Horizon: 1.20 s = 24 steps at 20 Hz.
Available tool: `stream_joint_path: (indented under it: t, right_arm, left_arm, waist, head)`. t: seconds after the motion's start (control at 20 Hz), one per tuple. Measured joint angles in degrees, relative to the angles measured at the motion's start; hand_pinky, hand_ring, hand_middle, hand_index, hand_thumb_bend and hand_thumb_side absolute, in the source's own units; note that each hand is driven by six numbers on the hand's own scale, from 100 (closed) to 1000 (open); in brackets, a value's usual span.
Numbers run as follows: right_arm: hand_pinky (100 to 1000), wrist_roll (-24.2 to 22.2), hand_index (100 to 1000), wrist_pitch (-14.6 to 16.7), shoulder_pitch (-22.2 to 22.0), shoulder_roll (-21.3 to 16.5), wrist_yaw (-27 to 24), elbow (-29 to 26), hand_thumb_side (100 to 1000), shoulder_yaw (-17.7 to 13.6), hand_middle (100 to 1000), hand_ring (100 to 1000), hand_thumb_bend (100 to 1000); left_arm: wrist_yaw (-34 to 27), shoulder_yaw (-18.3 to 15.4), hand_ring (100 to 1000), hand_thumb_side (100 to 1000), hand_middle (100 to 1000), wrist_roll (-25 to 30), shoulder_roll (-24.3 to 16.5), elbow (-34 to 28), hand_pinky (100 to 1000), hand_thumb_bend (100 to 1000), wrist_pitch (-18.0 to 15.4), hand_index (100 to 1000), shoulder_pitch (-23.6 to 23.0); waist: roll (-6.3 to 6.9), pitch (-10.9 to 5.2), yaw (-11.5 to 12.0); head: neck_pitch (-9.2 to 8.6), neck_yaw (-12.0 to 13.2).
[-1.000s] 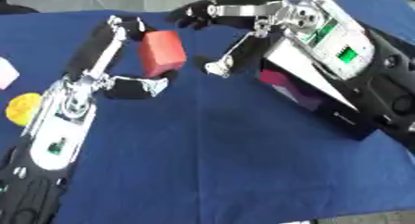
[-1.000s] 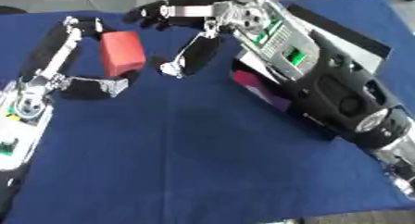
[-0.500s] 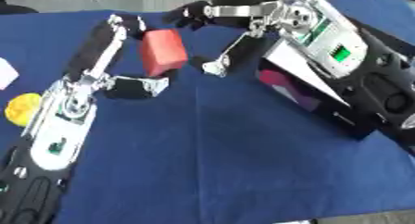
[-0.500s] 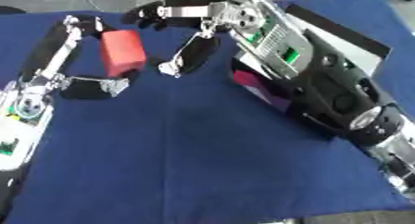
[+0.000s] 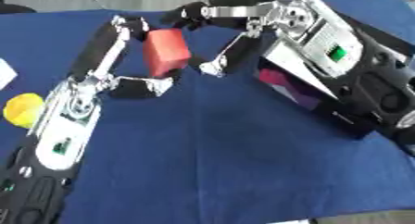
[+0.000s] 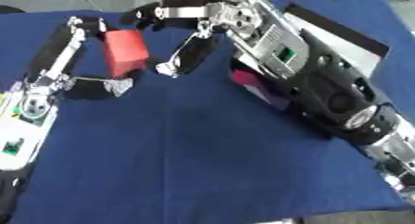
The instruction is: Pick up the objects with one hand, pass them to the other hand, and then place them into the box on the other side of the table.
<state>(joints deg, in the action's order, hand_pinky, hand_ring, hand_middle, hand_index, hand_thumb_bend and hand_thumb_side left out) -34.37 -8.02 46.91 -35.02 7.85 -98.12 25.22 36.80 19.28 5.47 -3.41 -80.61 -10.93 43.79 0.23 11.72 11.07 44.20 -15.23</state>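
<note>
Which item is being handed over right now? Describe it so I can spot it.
On the blue table, look to the far middle where both arms meet. Held in the left robot hand, the red block is the only boxy red thing, unlike the round yellow object at left.

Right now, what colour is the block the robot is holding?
The block is red, held by the left hand; the left eye view shows it best.

Left hand [image 5: 122,56] raised mid-table, fingers bent around the red block, thumb curled. Right hand [image 5: 243,28] opposite, fingers spread toward it.
</note>
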Motion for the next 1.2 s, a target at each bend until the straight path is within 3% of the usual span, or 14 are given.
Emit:
stream_joint_path:
  t: [1.2]
  right_arm:
    - [985,-0.53,1000,0.41,-0.55,-0.08,-0.43,0.64,201,0.0,1000,1000,100]
  left_arm:
    - [-2.48,0.17,546,283,440,0.36,0.55,1.05,655,100,-2.25,498,0.67]
  waist:
    - [-0.01,0.43,-0.06]
  head:
    - [0.0,-0.31]
